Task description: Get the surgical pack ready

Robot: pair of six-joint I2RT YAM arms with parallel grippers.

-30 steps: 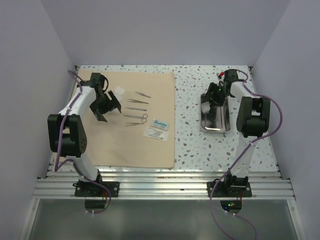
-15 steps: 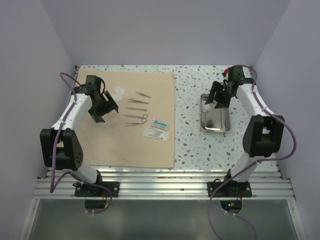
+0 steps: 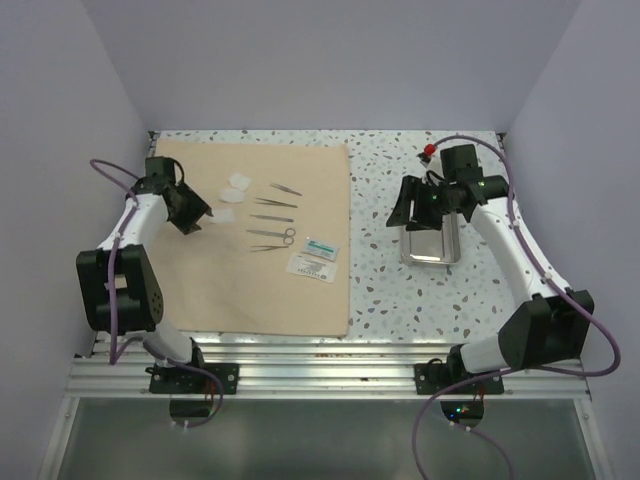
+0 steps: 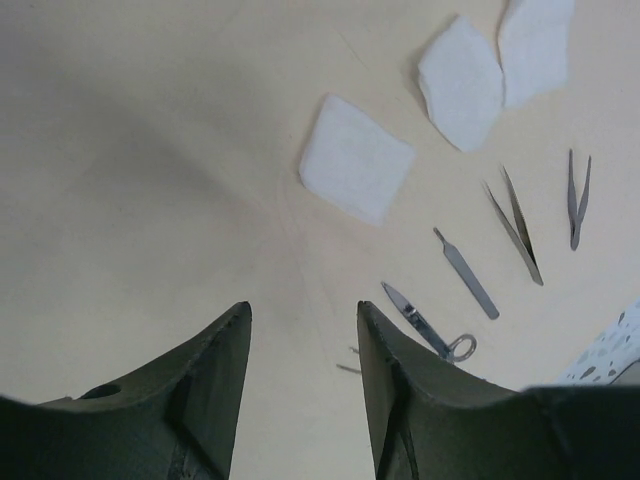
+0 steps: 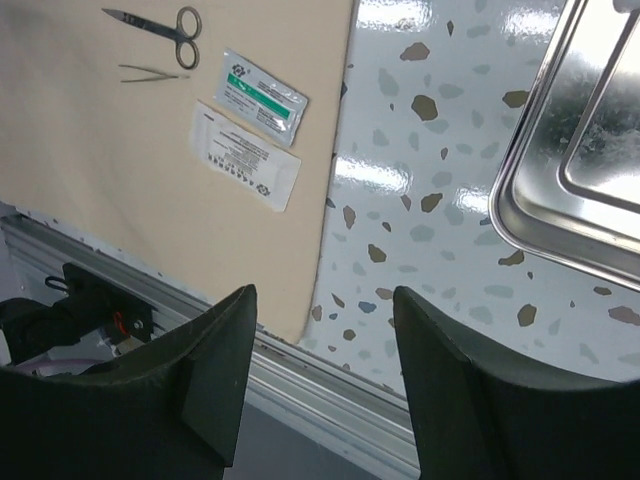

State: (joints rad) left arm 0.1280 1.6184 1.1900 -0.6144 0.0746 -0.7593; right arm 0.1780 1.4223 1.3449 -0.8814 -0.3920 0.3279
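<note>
Pair of table-mounted arms, white and black.
Left arm [image 3: 133, 218], right arm [image 3: 508, 238]: white links, black joints, purple cables [image 3: 470, 138], black base plates [image 3: 195, 379]; left gripper [image 4: 302, 308], right gripper [image 5: 325, 292] dark, wedge-fingered.

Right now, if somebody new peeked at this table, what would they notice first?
Probably the big tan cloth covering the left half of the speckled table, with thin steel instruments lined up on it beside white gauze pads. Next comes the shiny steel tray on the right, off the cloth. The left pincer hangs open over the cloth, and the right pincer is open near the tray.
</note>
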